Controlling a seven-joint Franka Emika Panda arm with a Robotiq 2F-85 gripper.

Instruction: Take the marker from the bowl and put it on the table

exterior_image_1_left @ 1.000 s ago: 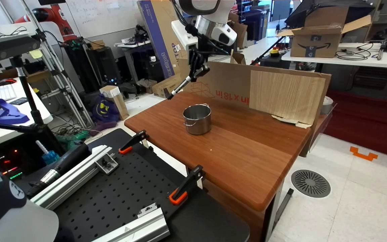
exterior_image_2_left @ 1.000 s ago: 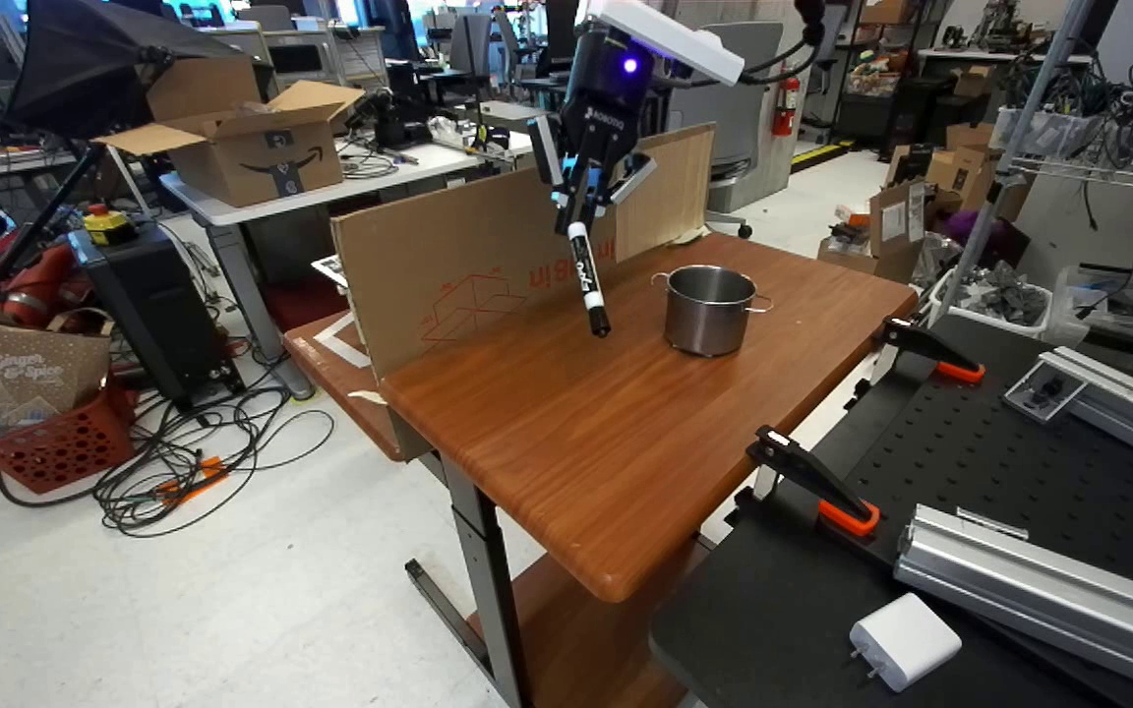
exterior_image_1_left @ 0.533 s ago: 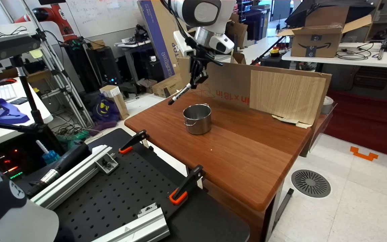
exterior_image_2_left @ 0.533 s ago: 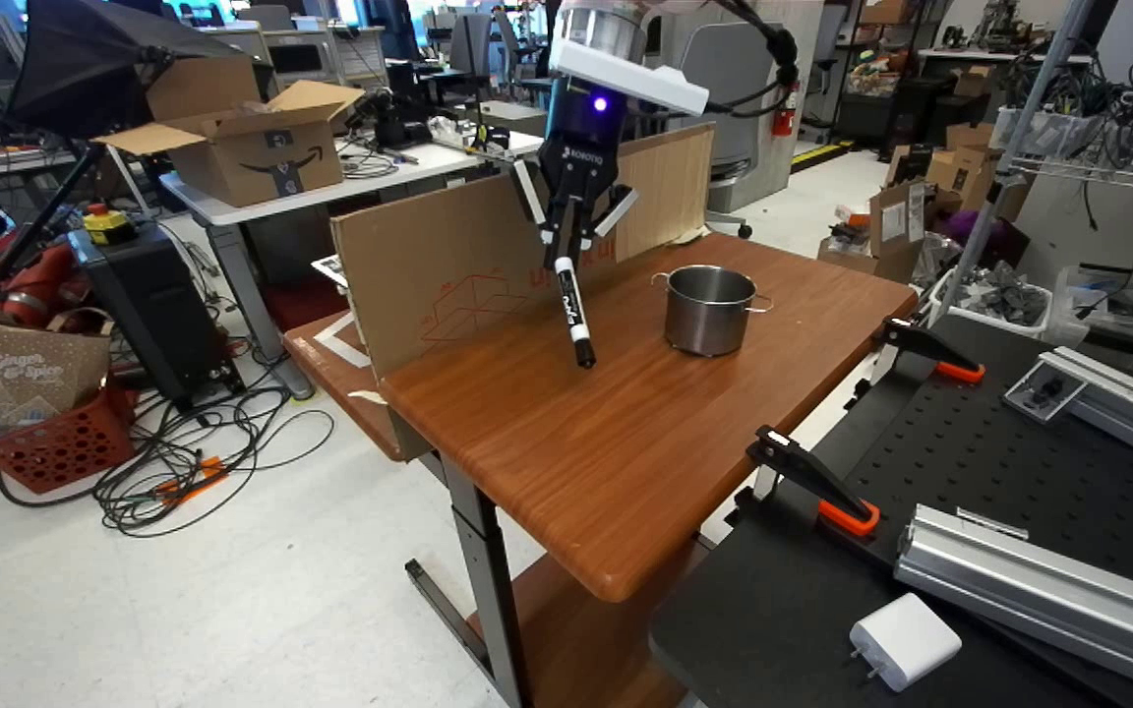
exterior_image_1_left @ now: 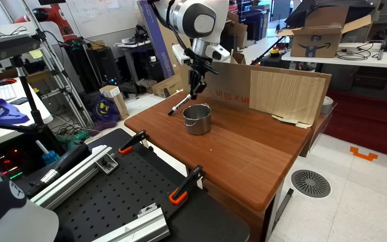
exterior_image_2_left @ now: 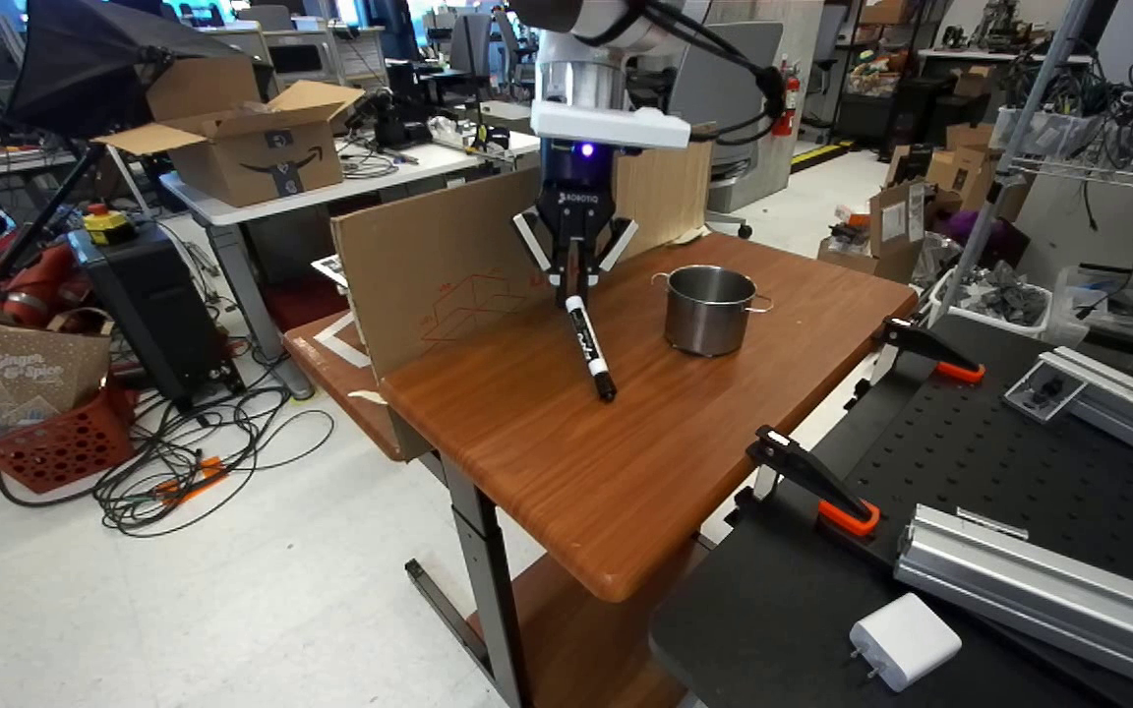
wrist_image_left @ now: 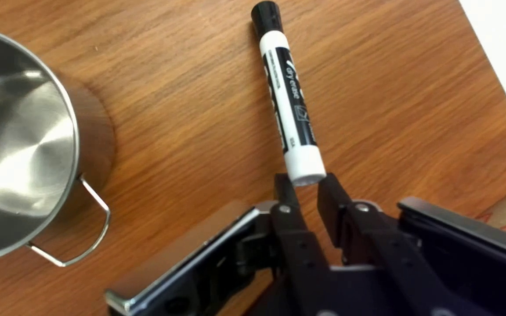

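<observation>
Clenched on the white tail (wrist_image_left: 305,163) of a slim black-and-white plastic dry-erase marker (wrist_image_left: 290,92), via the black two-finger gripper (wrist_image_left: 305,180) at bottom centre of the wrist view. Pointing black cap (wrist_image_left: 267,18) first, away from the gripper, with long axis up the frame to top centre, leaning a bit left. Slanting down-right to the cap (exterior_image_2_left: 606,386) in an exterior view, down-left to the cap (exterior_image_1_left: 170,112) in an exterior view. Tilted, neither upright nor flat.

Hangs from top centre in both exterior views by the white-and-grey jointed robot arm (exterior_image_1_left: 197,25); bent above, near vertical at the wrist, aimed down over the reddish-brown wooden table (exterior_image_2_left: 527,452). Can't tell if touching the table at the cap or just above.

Near, but apart: small round two-handled grey metal bowl (wrist_image_left: 95,136) with tall sides, upright on the table. At left edge of the wrist view, partly cut off; right of the marker in both exterior views.

Behind: flat brown cardboard panel (exterior_image_2_left: 448,265) with red print, upright along a table edge. Farthest: brown cardboard box (exterior_image_2_left: 242,162) with raised flaps, upper left in an exterior view.
</observation>
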